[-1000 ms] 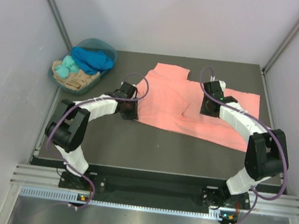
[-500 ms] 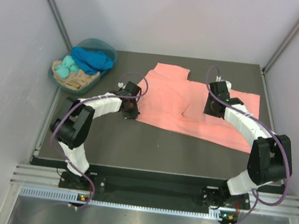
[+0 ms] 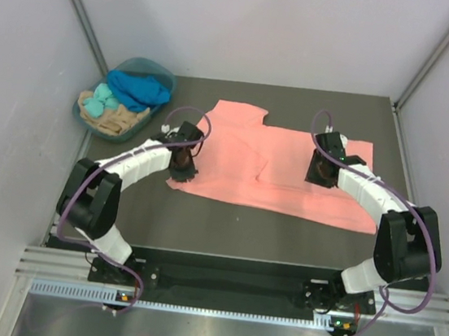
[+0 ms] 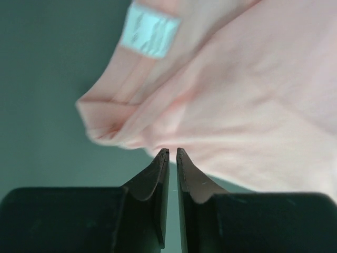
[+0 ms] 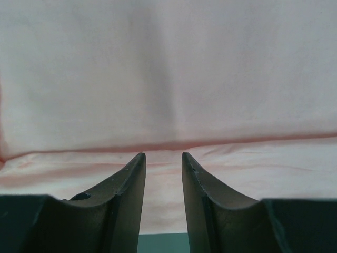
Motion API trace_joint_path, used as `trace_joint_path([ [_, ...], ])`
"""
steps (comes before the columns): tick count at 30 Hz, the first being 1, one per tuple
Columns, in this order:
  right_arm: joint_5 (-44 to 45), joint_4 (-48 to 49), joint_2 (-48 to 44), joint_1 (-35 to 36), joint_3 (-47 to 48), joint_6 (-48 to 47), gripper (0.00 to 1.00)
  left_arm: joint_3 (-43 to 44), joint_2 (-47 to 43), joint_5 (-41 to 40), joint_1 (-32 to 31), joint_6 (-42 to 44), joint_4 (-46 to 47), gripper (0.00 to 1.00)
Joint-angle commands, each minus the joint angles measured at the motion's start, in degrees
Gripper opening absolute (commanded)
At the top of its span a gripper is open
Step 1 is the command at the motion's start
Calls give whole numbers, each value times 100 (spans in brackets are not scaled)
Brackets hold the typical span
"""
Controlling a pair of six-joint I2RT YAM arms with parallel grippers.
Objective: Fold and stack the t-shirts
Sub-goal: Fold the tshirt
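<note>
A salmon-pink t-shirt [image 3: 242, 158] lies spread across the middle of the dark table. My left gripper [image 3: 182, 163] sits at its near left corner. In the left wrist view the jaws [image 4: 171, 153] are all but closed, with the shirt's bunched edge [image 4: 253, 95] at their tips and a pale label [image 4: 150, 34] showing. My right gripper [image 3: 321, 170] rests over the shirt's right half. Its fingers [image 5: 163, 155] stand apart, with flat pink cloth [image 5: 168, 68] and a fold line visible between and beyond them. The royal blue [image 3: 140, 88], turquoise [image 3: 100, 103] and tan [image 3: 115, 124] shirts lie crumpled in the basket.
The round teal basket [image 3: 153, 66] stands at the table's far left corner, against the left wall. A bare strip of table [image 3: 225, 225] runs along the near edge in front of the shirt. Grey walls close in on both sides and at the back.
The left gripper closed at the shirt's near left corner and moved left. The shirt slid left and now lies straighter. The right gripper shifted slightly nearer.
</note>
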Motion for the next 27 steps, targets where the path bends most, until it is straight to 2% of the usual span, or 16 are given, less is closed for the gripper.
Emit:
trace_joint_path([
  [1, -235, 109, -320, -36, -67, 127, 35, 824, 223, 129, -27, 80, -98, 16],
  [6, -552, 284, -110, -36, -155, 267, 35, 782, 687, 762, -45, 256, 693, 17],
  [8, -517, 293, 14, -36, -182, 381, 35, 746, 873, 675, -45, 212, 563, 16],
  [12, -228, 171, 111, -89, -401, 644, 34, 475, 1172, -44, -45, 107, 97, 14],
  [20, 230, -128, -214, -194, -1262, 1427, 34, -764, 523, 41, -141, -104, 333, 15],
  [27, 397, -374, -706, -194, -1465, 1533, 35, -1249, -189, -222, -318, -315, 26, 17],
])
